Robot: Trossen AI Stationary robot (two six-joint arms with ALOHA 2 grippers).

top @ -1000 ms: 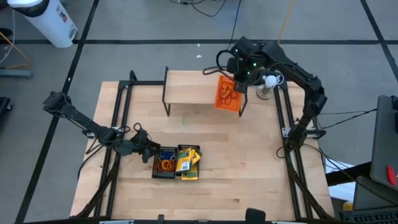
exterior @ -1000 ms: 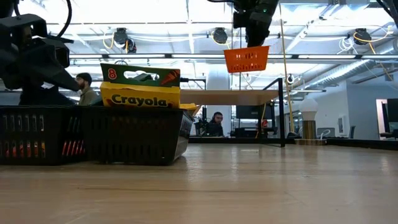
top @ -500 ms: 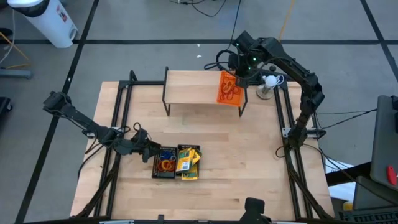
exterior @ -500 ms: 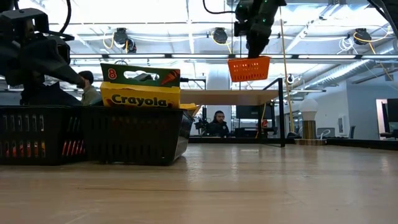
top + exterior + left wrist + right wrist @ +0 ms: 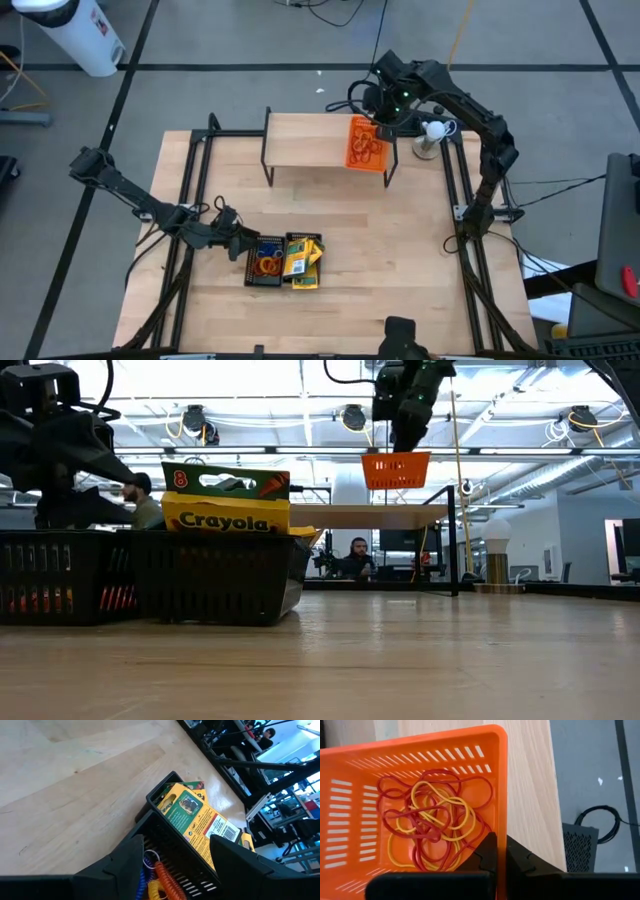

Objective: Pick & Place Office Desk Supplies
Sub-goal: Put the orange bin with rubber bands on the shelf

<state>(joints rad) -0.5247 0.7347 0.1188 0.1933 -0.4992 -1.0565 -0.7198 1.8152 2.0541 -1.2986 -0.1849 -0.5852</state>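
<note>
Orange tray (image 5: pixel 415 800) of red and yellow rubber bands (image 5: pixel 432 822), rim pinched in closed jaws of right gripper (image 5: pixel 377 118), above shelf (image 5: pixel 305 140). Left gripper (image 5: pixel 175 851) jaws apart, empty, at black trays (image 5: pixel 265 262); crayon boxes (image 5: pixel 197 815) partly hidden.

Tabletop (image 5: pixel 380 270), light wood. Near left: two black mesh trays (image 5: pixel 266 262) side by side, touching. Far centre: light wooden shelf (image 5: pixel 310 140) on black legs. Far right: small white ball on a stand (image 5: pixel 432 135).
</note>
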